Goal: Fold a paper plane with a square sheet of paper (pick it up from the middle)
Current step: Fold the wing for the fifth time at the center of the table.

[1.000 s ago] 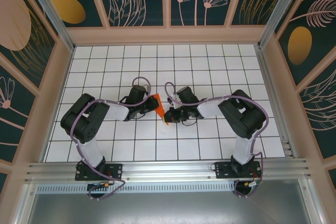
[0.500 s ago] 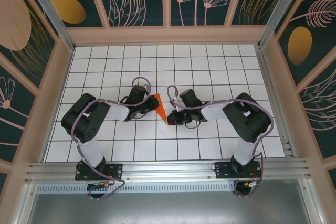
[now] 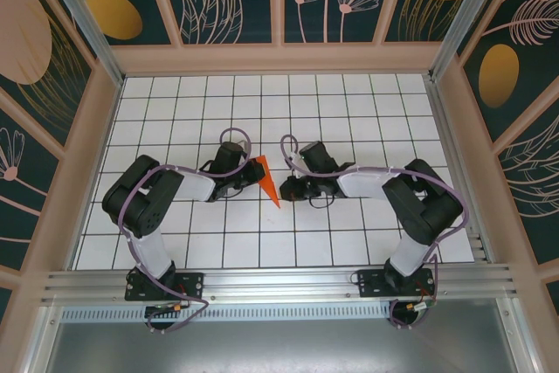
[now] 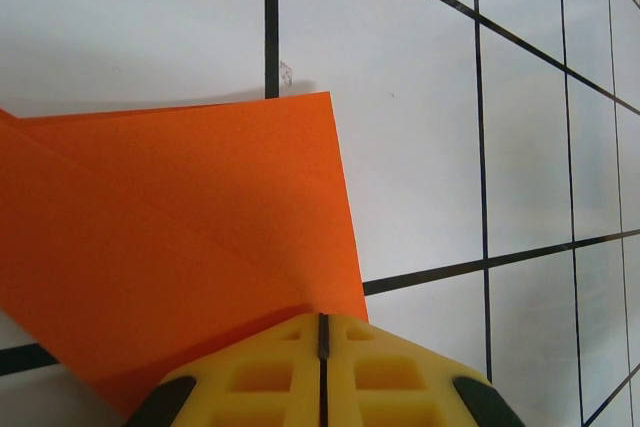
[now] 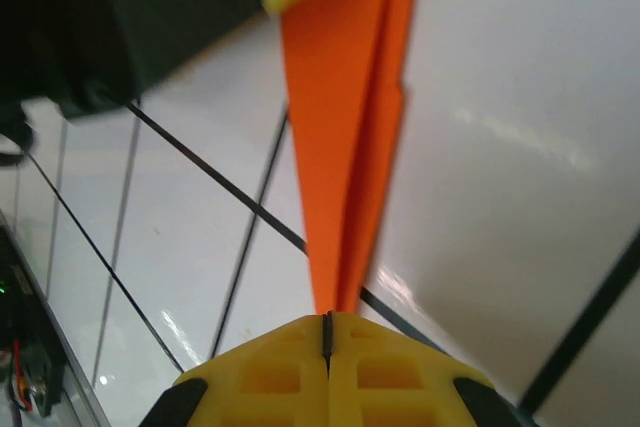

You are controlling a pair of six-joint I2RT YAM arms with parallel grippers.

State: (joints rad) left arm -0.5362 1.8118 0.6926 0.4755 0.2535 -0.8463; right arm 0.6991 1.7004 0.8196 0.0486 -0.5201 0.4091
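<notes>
A: Where is the paper plane [image 3: 267,181] now?

B: It is near the middle of the white grid table [image 3: 349,102], between the two arms. Its pointed end is turned toward the near edge.

A: And the grippers?

B: The left gripper [image 4: 322,332] has its yellow fingers pressed together on the wide part of the plane. The orange paper goes in under the fingertips, so I say it holds the plane. The right gripper [image 5: 328,327] is also fully closed, and the narrow nose of the plane runs straight to its fingertips. I cannot tell if the nose is pinched there or only meets them.

A: What is the step in hand, you think?

B: I judge it is to finish the centre fold while both ends are under control. To do it well, the left pinch should be firm and should not twist, because such thin paper takes a wrong crease easily. The right gripper should work in line with the ridge and not pull sideways, or the layers may slide apart.

A: Any risk?

B: The nose may bend if it is pushed against closed fingers
</notes>
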